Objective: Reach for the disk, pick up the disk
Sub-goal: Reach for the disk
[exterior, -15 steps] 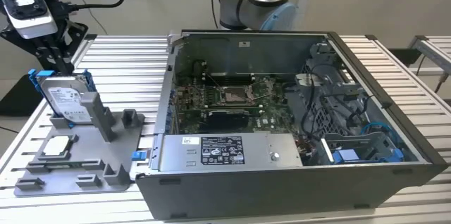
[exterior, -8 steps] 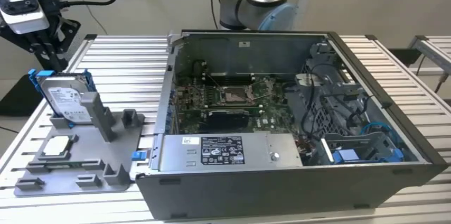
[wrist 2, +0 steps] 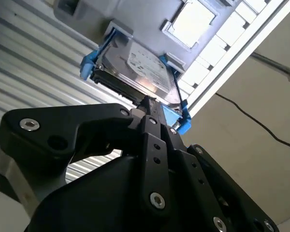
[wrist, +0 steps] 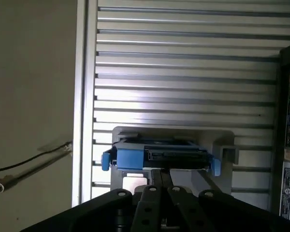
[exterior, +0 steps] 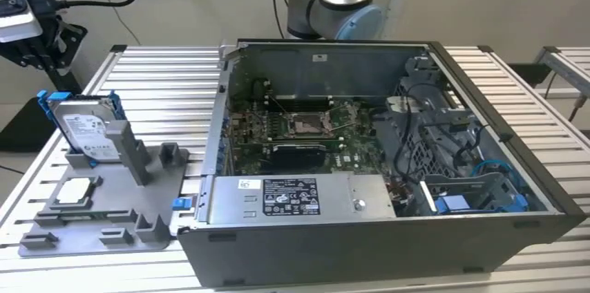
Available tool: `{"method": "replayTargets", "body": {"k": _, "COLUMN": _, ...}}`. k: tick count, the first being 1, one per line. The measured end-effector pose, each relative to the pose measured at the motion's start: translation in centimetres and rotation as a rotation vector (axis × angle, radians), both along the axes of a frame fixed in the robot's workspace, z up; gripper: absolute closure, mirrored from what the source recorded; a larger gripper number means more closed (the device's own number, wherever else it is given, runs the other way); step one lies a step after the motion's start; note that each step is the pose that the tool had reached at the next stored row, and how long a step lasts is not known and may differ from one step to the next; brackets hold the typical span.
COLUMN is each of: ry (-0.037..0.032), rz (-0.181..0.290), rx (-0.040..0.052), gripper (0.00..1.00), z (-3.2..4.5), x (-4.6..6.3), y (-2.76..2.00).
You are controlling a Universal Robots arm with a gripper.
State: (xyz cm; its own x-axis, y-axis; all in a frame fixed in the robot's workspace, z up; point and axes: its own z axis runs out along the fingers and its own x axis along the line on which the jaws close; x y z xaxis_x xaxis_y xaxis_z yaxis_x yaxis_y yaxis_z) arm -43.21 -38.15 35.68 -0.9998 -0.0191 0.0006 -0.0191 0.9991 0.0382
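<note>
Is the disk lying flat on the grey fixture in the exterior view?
No, the disk stands upright in a slot of the grey fixture.

Open computer case [exterior: 350,255] (grey fixture [exterior: 88,229] beside)

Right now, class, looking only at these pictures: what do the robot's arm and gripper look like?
The arm is a silver tube with light-blue and grey rounded joint housings. The gripper is matte black: flat linkage bars and a broad angular body, dotted with silver screw heads.

The grey stand [exterior: 138,168] hides the lower edge of the disk [exterior: 85,127].
</note>
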Motion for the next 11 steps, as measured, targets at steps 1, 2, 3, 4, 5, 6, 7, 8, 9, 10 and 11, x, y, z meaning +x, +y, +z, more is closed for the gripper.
{"method": "replayTargets", "body": {"k": 1, "ry": 0.0000, "rz": 0.000, "rx": 0.0000, "gripper": 1.00, "z": -0.05, "x": -0.3, "y": 0.12}}
{"method": "replayTargets", "body": {"k": 2, "ry": -0.0001, "rz": 0.000, "rx": 0.0000, "gripper": 1.00, "z": -0.09, "x": -0.6, "y": 0.23}}
{"method": "replayTargets", "body": {"k": 3, "ry": -0.0001, "rz": 0.000, "rx": 0.0000, "gripper": 1.00, "z": -0.13, "x": -0.9, "y": 0.36}}
{"method": "replayTargets", "body": {"k": 4, "ry": -0.0001, "rz": 0.000, "rx": 0.0000, "gripper": 1.00, "z": -0.17, "x": -1.2, "y": 0.46}}
{"method": "replayTargets", "body": {"k": 5, "ry": 0.0000, "rz": 0.000, "rx": 0.0000, "gripper": 1.00, "z": -0.21, "x": -1.4, "y": 0.57}}
{"method": "replayTargets", "body": {"k": 6, "ry": -0.0002, "rz": 0.000, "rx": 0.0001, "gripper": 1.00, "z": -0.25, "x": -1.6, "y": 0.64}}
{"method": "replayTargets", "body": {"k": 7, "ry": -0.0002, "rz": 0.000, "rx": 0.0000, "gripper": 1.00, "z": -0.27, "x": -1.6, "y": 0.66}}
{"method": "replayTargets", "body": {"k": 8, "ry": 0.0000, "rz": 0.001, "rx": 0.0000, "gripper": 1.00, "z": -0.27, "x": -1.6, "y": 0.66}}
{"method": "replayTargets", "body": {"k": 9, "ry": 0.0001, "rz": 0.001, "rx": -0.0001, "gripper": 1.00, "z": -0.28, "x": -1.6, "y": 0.66}}
{"method": "replayTargets", "body": {"k": 10, "ry": 0.0000, "rz": 0.001, "rx": 0.0000, "gripper": 1.00, "z": -0.31, "x": -1.6, "y": 0.66}}
{"method": "replayTargets", "body": {"k": 11, "ry": -0.0002, "rz": 0.001, "rx": 0.0001, "gripper": 1.00, "z": -0.36, "x": -1.6, "y": 0.66}}
